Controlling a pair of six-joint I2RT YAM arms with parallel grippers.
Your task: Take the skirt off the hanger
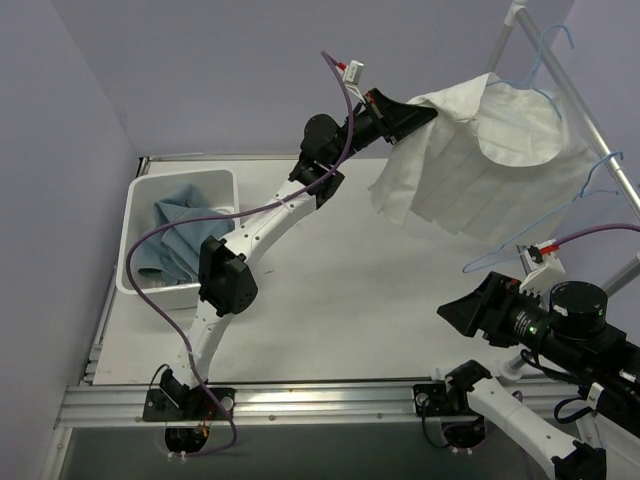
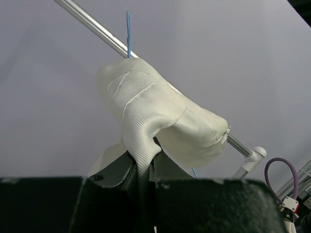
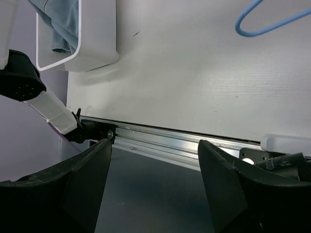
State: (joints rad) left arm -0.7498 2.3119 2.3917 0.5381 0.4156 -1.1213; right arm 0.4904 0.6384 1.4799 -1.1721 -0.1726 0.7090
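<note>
The left gripper (image 1: 428, 112), reaching to the far right, has its jaws pinched on a fold of the white skirt (image 1: 480, 150) (the cloth runs down between them in the wrist view). The skirt is draped on the blue hanger (image 2: 128, 29) hooked over the rail (image 2: 92, 24). The right gripper (image 1: 462, 312), near right, is spread wide and holds nothing

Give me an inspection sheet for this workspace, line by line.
Surface: white table.
Job's things: white skirt draped over a blue hanger hooked on the rail.
Clutter: white bin holding a blue cloth; second blue hanger, empty.
Hands: left hand shut on the skirt's edge; right hand open, empty.
Cables: purple cable loops along the left arm.
Surroundings: plain lilac walls.
</note>
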